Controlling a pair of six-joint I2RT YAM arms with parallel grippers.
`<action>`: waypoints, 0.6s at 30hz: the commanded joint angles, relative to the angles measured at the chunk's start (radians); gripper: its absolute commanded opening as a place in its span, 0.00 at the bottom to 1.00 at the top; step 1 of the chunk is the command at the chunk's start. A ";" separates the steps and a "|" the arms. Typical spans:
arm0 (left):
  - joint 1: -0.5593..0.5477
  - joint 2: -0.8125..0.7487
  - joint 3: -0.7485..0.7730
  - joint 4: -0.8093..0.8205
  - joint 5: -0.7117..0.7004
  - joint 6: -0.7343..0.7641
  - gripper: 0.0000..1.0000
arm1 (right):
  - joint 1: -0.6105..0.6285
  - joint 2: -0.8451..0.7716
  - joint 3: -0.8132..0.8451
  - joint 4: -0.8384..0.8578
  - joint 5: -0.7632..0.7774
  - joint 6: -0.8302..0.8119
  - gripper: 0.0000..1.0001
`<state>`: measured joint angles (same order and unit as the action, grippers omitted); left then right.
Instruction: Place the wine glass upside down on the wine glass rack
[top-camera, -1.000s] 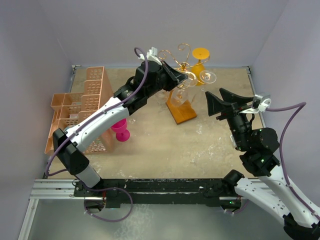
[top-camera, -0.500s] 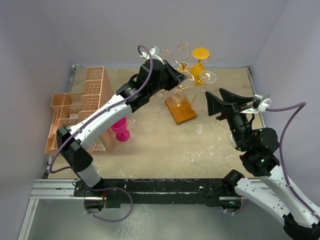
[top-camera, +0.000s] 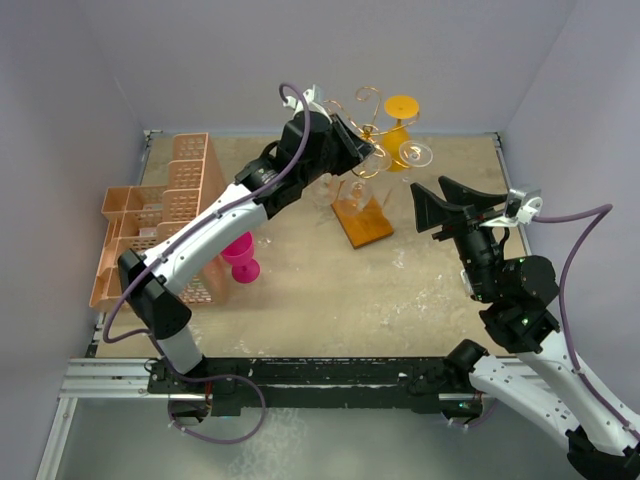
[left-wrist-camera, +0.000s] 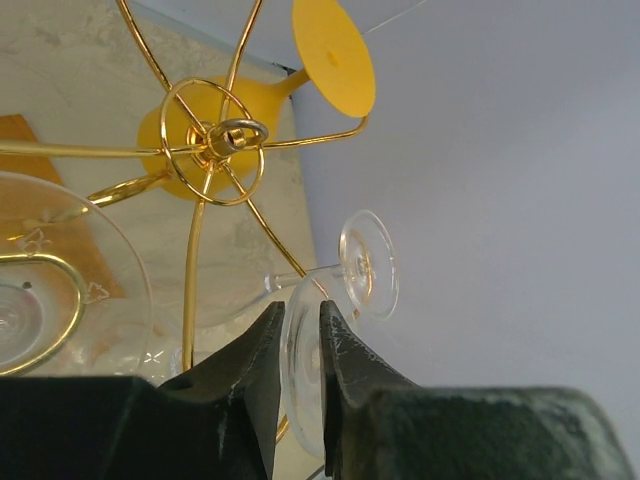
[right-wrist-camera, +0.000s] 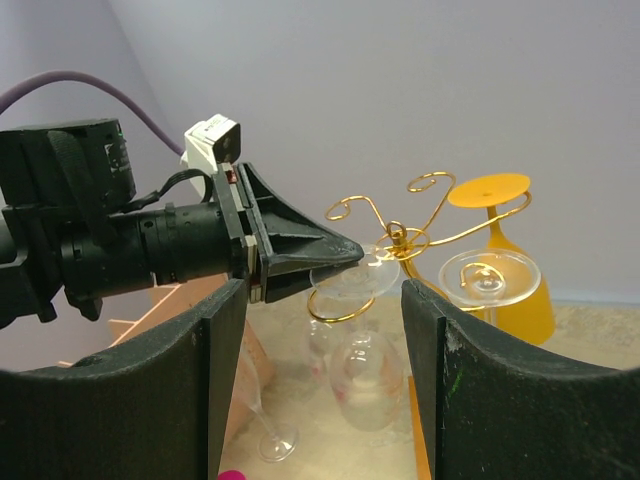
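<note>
Hanging clear wine glass (left-wrist-camera: 300, 390) on gold wire rack (left-wrist-camera: 215, 140)
Left pincer (left-wrist-camera: 300, 310) loosens around its foot, bowl below; right pincer (top-camera: 430, 195) spread, farther off.

The wine glass rack (top-camera: 364, 222) stands right of the crate (top-camera: 150, 215), goblet (top-camera: 241, 262) between them.

Pale lavender walls (top-camera: 200, 60), mottled beige tabletop (top-camera: 330, 290), aluminium rail (top-camera: 100, 380) at near edge

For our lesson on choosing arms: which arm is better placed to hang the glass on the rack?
Left. The left fingers are opening around the glass's foot at the rack; the right fingers stand open, empty, apart from it.
</note>
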<state>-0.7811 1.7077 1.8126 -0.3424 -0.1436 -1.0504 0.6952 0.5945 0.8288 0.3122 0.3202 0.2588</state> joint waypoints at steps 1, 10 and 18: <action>0.003 0.006 0.061 0.012 -0.033 0.043 0.19 | 0.002 -0.014 0.015 0.036 -0.002 0.006 0.65; 0.003 0.009 0.114 -0.052 -0.072 0.093 0.31 | 0.002 -0.014 0.023 0.042 -0.003 0.016 0.65; 0.005 0.036 0.226 -0.145 -0.123 0.168 0.35 | 0.001 0.009 0.034 0.047 -0.011 0.048 0.65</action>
<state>-0.7811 1.7370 1.9446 -0.4530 -0.2131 -0.9485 0.6952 0.5877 0.8291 0.3126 0.3199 0.2783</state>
